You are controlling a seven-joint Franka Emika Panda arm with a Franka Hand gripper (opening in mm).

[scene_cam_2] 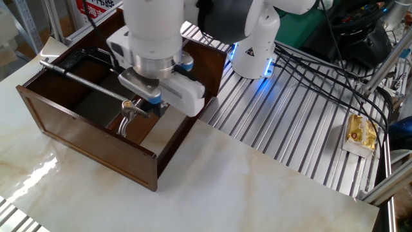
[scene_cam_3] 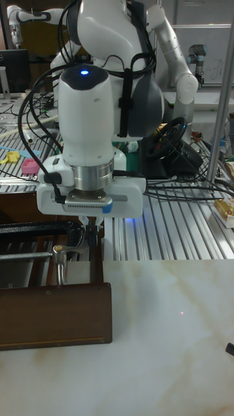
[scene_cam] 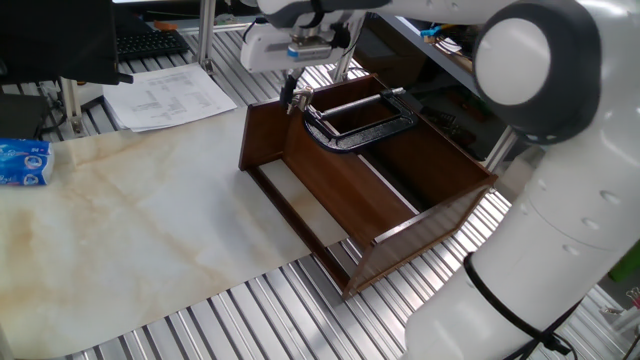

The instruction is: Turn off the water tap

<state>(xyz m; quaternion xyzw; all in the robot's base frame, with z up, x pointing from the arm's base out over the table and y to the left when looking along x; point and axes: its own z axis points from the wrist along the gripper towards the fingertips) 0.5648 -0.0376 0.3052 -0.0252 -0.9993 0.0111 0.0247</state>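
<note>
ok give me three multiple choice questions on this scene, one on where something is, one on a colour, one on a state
1. Where is the metal tap?
A. inside the wooden box
B. on the marble tabletop
C. on the printed papers

2. What colour is the packet at the table's far edge?
A. red
B. blue
C. green

3. How is the C-clamp placed?
A. hanging from the claw
B. standing on the marble
C. lying across the box's top

Answers:
1. A: the tap stands within the wooden box walls.
2. B: the packet is blue.
3. C: it rests over the open box, while the claw is beside the tap.

Claw [scene_cam_2: 143, 105] hangs just beside the tap [scene_cam_2: 128, 115].
</note>
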